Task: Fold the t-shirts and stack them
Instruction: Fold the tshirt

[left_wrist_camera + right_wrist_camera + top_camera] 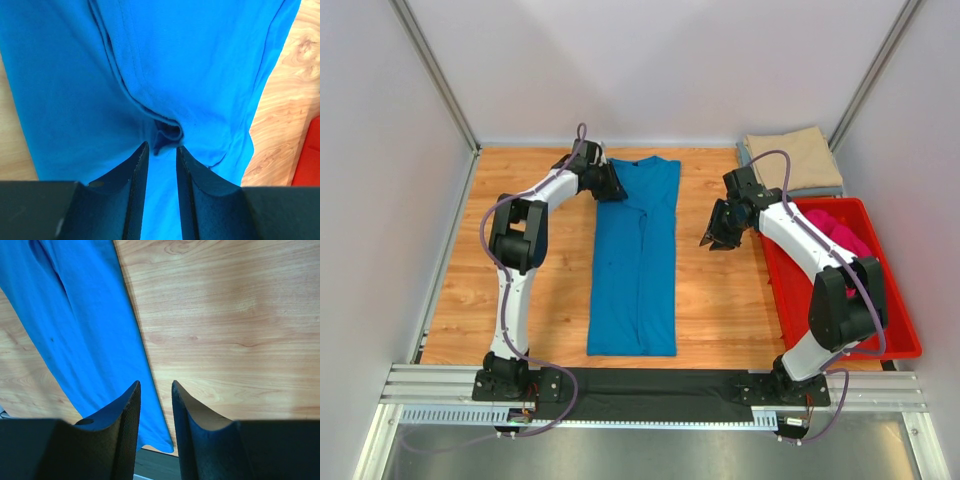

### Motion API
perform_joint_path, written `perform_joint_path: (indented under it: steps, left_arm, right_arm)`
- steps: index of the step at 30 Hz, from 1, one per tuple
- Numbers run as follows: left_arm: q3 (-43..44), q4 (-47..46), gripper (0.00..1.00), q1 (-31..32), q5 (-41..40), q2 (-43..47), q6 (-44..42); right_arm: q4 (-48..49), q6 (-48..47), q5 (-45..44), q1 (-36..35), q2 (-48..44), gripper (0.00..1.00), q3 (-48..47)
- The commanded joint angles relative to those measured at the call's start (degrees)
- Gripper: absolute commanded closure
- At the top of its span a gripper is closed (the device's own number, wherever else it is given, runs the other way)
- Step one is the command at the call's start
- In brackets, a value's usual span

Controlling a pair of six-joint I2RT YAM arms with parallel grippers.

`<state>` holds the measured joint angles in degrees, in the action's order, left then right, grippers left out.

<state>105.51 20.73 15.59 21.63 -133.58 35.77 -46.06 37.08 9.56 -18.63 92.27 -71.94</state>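
Left gripper [162, 146]: jaws narrowly apart and empty, over the far collar end of the blue shirt [635, 270]. Right gripper [717, 238]: equally narrow, empty, just off the strip's right edge. The strip runs from far to near edge, mid-table [720, 300]. Left is nearer.

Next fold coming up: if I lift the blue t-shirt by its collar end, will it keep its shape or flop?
Probably floppy: the blue t-shirt lies flat with soft creases and its sides folded in. The flaps may fall open if lifted at one point. The bunched fold by the left hand suggests it puckers when pushed.
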Motion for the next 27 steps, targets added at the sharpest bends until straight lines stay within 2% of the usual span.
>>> perform_joint_path:
  steps: [1, 13, 17, 18, 21, 27]
  left_arm:
    - [2.24, -0.69, 0.65, -0.04, 1.22, -0.98, 0.44]
    - [4.26, -0.43, 0.71, 0.58, 1.4, -2.74, 1.41]
    - [4.96, -0.08, 0.83, 0.66, 1.22, -2.74, 1.5]
    - [5.23, 0.36, 0.89, 0.66, 1.05, -2.57, 1.58]
    - [5.49, 1.32, 1.0, 0.75, 1.14, -1.69, 2.9]
    - [2.42, 3.44, 1.0, 1.1, -0.97, 2.35, 5.27]
  right_arm:
    - [0.89, 0.27, -1.04, -0.26, -2.01, 0.67, 0.22]
    - [-0.17, -0.43, -2.09, -0.18, -1.3, 0.67, -1.36]
    - [-0.08, -0.6, -2.09, -0.26, -1.39, 0.67, -1.1]
    - [0.01, -0.61, -2.09, -0.18, -1.3, 0.67, -1.01]
    - [0.27, -0.61, -2.0, -0.18, -1.04, 0.67, -1.09]
    - [0.62, -0.52, -1.83, -0.18, -0.34, 0.67, -1.71]
